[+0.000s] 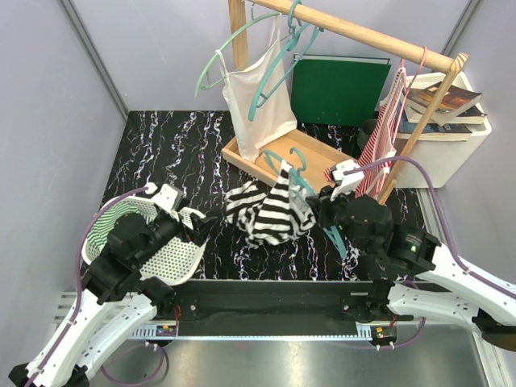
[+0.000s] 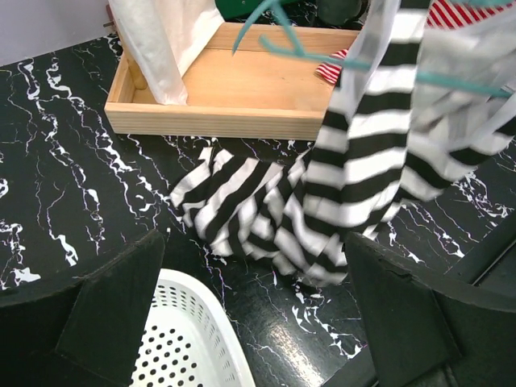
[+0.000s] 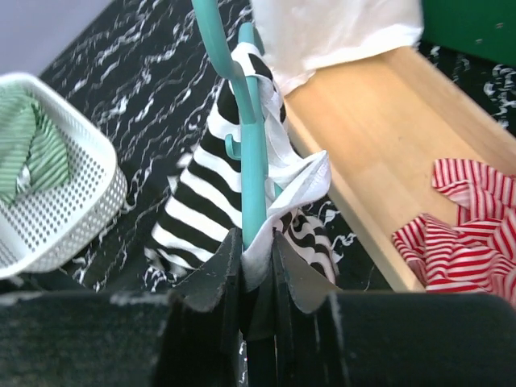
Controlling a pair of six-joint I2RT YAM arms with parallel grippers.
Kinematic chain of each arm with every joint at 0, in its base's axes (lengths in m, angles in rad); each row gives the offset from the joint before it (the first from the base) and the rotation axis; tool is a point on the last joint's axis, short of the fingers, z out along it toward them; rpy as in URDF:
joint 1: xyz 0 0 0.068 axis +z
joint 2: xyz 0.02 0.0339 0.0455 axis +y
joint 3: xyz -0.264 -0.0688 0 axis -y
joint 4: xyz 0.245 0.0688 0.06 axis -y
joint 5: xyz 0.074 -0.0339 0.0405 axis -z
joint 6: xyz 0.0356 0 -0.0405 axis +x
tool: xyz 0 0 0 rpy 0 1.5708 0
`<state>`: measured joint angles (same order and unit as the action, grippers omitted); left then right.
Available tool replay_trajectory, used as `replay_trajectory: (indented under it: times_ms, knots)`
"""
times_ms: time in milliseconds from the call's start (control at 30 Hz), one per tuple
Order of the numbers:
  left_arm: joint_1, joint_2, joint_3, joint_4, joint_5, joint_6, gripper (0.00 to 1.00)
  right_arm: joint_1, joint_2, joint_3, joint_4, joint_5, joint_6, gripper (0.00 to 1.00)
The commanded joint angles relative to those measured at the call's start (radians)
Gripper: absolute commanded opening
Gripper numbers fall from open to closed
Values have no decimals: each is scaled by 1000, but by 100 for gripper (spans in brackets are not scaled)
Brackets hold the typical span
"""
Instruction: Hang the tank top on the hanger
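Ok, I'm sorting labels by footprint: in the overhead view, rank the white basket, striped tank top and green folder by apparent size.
1. white basket: largest, though partly hidden.
2-3. tank top and green folder: these look about alike. The top is partly lifted toward the camera, so I won't rank them.

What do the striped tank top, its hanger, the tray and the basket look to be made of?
The tank top looks like soft matte cloth: it drapes and folds limply. The hanger is probably plastic: smooth, teal, slightly glossy. The tray is pale bare wood, and its grain shows. The basket is likely white plastic, with even rows of holes.
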<state>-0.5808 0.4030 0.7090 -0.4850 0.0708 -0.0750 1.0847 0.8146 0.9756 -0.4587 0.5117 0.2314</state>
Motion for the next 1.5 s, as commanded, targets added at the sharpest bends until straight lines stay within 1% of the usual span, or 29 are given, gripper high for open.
replay_trajectory:
  times_ms: [0,167,300,533,600,800,967,1033,1133,1233,1300,1467]
  knots:
    - [6,8,7,20,-17,-8,99,1,-45,106,-46,180,71,0]
    - [7,11,7,19,-11,-11,99,3,-34,161,-57,289,109,0]
    - [9,14,7,16,-9,-14,99,1,-9,219,-52,340,128,0]
    - [9,14,7,13,-5,-17,99,1,73,363,-15,410,74,0]
    - [10,14,9,13,3,-19,99,3,119,422,-12,442,49,0]
    - [10,13,9,11,7,-20,99,-2,245,593,-8,545,-73,0]
    - [10,5,9,13,17,-22,99,-32,310,736,8,530,-152,0]
    - [10,-1,7,11,18,-23,99,-32,319,776,38,524,-193,0]
    - [10,-7,6,11,23,-23,99,-61,350,845,49,522,-227,0]
    - [9,-10,6,11,27,-23,99,-101,379,899,49,488,-225,0]
    - [10,-13,6,10,30,-25,99,-123,400,916,51,482,-257,0]
    - [9,-18,4,10,34,-26,99,-175,426,933,45,435,-241,0]
